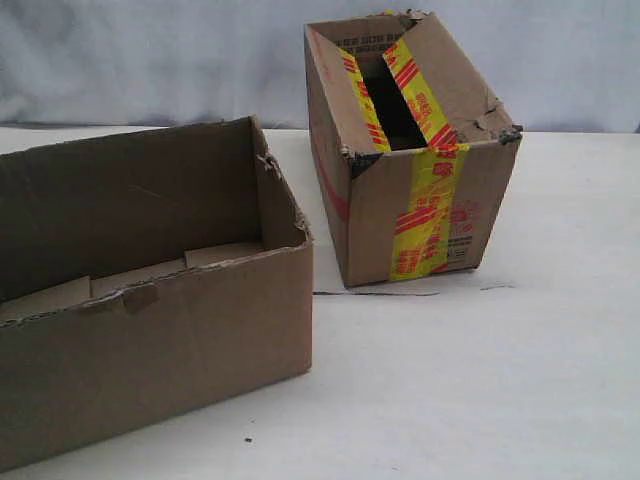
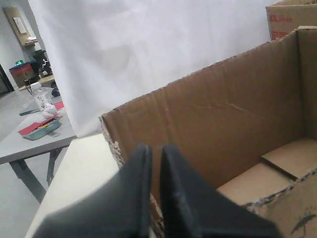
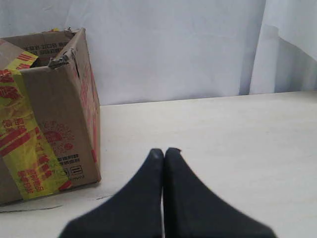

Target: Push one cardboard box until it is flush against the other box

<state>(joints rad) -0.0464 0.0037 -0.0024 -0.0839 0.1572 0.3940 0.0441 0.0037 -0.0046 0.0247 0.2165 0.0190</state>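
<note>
The plain cardboard box (image 1: 150,350) lies open-topped at the front left, its ragged rim up. The other box (image 1: 420,200), with yellow and red tape, stands behind it to the right, a strip of table between them. Neither gripper shows in the exterior view. In the left wrist view my left gripper (image 2: 154,151) sits at the end wall of the cardboard box (image 2: 223,114), its fingers nearly together with the torn rim in the thin gap. The other box (image 2: 292,20) peeks in beyond. My right gripper (image 3: 164,152) is shut and empty over bare table, to the side of the other box (image 3: 49,114).
The white table (image 1: 500,380) runs on to the right and front of both boxes. A pale curtain (image 1: 150,60) hangs along the back edge. Past the table's left edge stands a grey side table (image 2: 29,144) with small items on it.
</note>
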